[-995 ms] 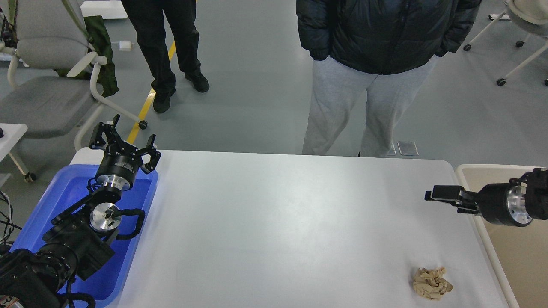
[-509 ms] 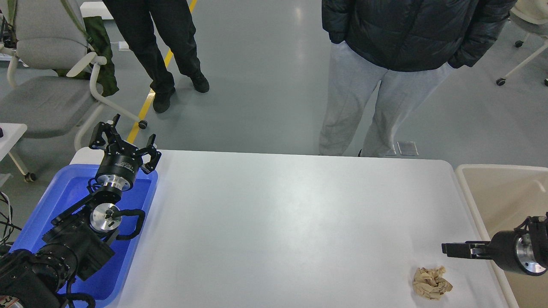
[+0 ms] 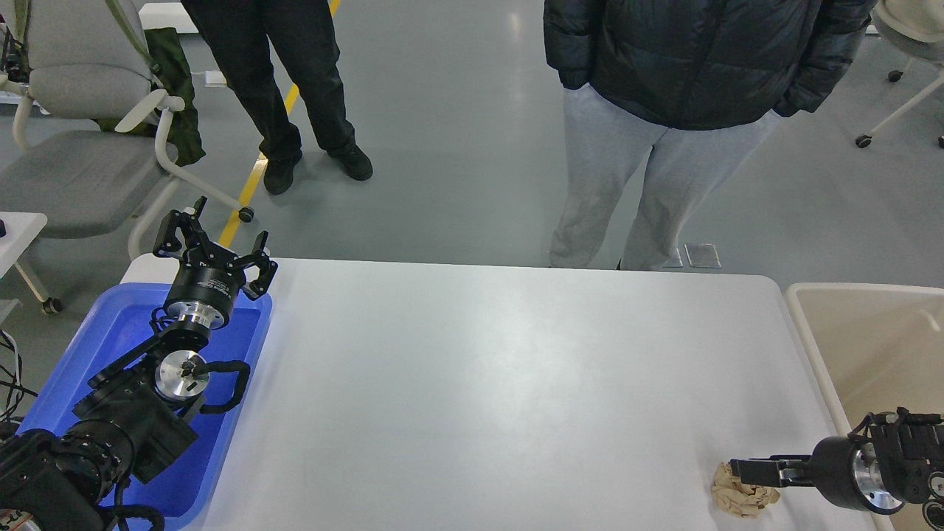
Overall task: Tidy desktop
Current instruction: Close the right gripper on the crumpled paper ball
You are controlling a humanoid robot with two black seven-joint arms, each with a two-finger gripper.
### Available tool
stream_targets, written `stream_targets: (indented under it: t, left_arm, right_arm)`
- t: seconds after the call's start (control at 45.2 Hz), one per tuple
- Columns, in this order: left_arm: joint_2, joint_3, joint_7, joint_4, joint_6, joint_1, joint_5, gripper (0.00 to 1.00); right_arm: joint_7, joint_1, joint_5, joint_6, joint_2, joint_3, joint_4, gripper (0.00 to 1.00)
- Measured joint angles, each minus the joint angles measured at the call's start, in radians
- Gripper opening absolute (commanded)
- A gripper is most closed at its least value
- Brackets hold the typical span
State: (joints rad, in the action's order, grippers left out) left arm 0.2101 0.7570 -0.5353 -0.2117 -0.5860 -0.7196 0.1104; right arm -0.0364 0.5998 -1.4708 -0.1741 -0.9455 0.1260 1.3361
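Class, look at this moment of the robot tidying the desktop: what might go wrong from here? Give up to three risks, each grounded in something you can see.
1. The right gripper comes at the crumpled paper from above near the desktop's front right corner; a nudge could push it off the edge.
2. Light and loose, the paper may slip from a shallow pinch before reaching the beige tub.
3. Fingers this low might scrape the desktop.
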Motion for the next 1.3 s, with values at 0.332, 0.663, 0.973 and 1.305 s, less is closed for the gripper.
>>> stream_targets:
  t: [0.332, 0.663, 0.973, 1.305]
  left_arm:
    - [0.000, 0.000, 0.000, 0.000, 0.000, -0.001, 0.000, 1.00]
    - [0.000, 0.000, 0.000, 0.000, 0.000, -0.001, 0.000, 1.00]
    - [0.000, 0.000, 0.000, 0.000, 0.000, 0.000, 0.000, 1.00]
    - [0.000, 0.000, 0.000, 0.000, 0.000, 0.000, 0.000, 1.00]
  right_arm:
    - [0.000, -0.026, -0.003, 0.009, 0.035, 0.002, -0.008, 1.00]
    - [0.000, -0.059, -0.003, 0.034, 0.085, 0.008, -0.049, 1.00]
    - [-0.013, -0.070, -0.004, 0.060, 0.121, 0.009, -0.087, 0.95]
    - [-0.033, -0.074, -0.014, 0.077, 0.128, -0.002, -0.103, 0.00]
